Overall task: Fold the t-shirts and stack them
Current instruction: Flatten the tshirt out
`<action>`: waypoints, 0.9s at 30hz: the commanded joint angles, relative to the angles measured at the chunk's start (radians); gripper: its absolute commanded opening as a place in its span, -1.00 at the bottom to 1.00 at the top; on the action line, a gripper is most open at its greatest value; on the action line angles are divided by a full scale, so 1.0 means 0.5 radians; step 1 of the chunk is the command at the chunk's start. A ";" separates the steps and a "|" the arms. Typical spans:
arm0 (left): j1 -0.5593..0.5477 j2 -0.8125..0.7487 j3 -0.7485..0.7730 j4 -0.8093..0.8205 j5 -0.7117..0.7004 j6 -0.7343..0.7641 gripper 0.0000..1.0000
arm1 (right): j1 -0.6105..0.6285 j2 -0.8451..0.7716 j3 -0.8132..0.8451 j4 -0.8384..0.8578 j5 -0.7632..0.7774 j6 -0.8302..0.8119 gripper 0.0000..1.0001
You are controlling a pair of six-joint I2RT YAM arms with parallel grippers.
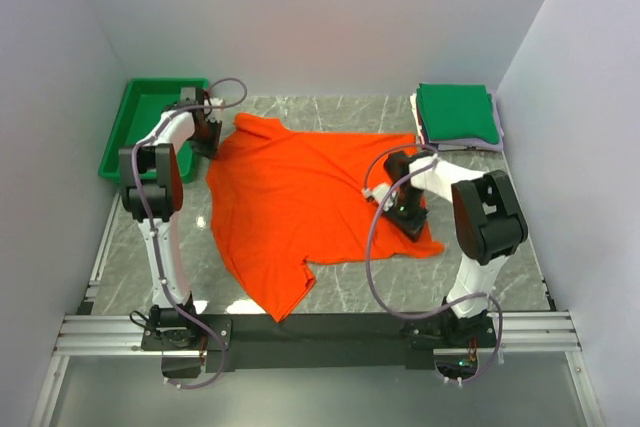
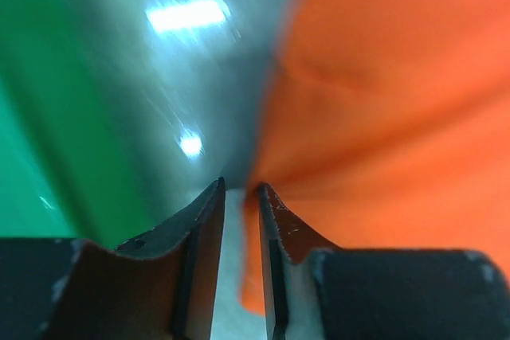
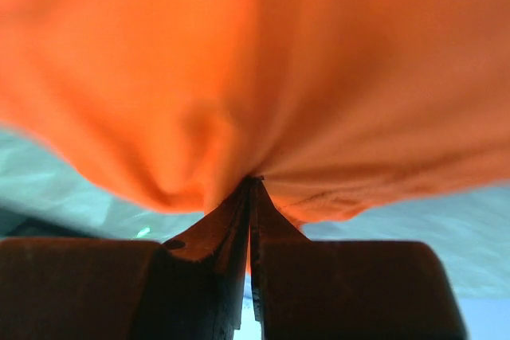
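Note:
The bright orange-red t-shirt [image 1: 300,197] lies spread, wrinkled, across the middle of the marble table. My right gripper [image 1: 408,219] is over its right part and is shut on a bunched fold of the orange cloth [image 3: 239,53], which rises in a peak at the tips [image 3: 253,179]. My left gripper [image 1: 212,145] is at the shirt's upper left edge. Its jaws [image 2: 239,187] stand narrowly apart, with the shirt's edge [image 2: 382,77] against the right finger and partly inside the gap. A folded green shirt [image 1: 457,112] tops a stack of thin folded ones at the back right.
The rigid green tray [image 1: 125,132] stands at the back left, just left of my left gripper, and shows in the left wrist view [image 2: 32,117]. White walls close in the table on three sides. A metal rail runs along the near edge by the arm bases.

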 commanded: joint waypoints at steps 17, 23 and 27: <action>-0.019 -1.091 -0.834 -0.584 0.956 0.939 -0.03 | -0.113 -0.029 0.443 -0.218 -0.090 0.004 -0.74; -0.274 -1.386 -1.325 -0.486 0.763 1.029 -0.07 | -0.116 0.079 0.305 -0.080 -0.010 0.050 -0.74; -0.403 -1.392 -1.549 -0.391 0.530 1.004 -0.11 | -0.116 0.112 0.234 -0.018 0.060 0.053 -0.74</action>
